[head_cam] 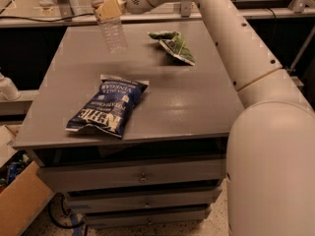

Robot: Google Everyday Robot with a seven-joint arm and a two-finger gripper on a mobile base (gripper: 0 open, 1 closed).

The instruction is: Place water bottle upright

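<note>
The water bottle is clear and ribbed. It hangs nearly upright, slightly tilted, over the far left part of the grey table. My gripper is at the top left of the camera view, shut on the bottle's upper part. Its tan fingers grip it below the neck. The bottle's bottom is just above the tabletop or touching it; I cannot tell which. My white arm reaches in from the right foreground.
A blue Kettle chip bag lies flat at the table's front left. A green snack bag lies at the far middle. Drawers are under the tabletop. A cardboard box stands on the floor at left.
</note>
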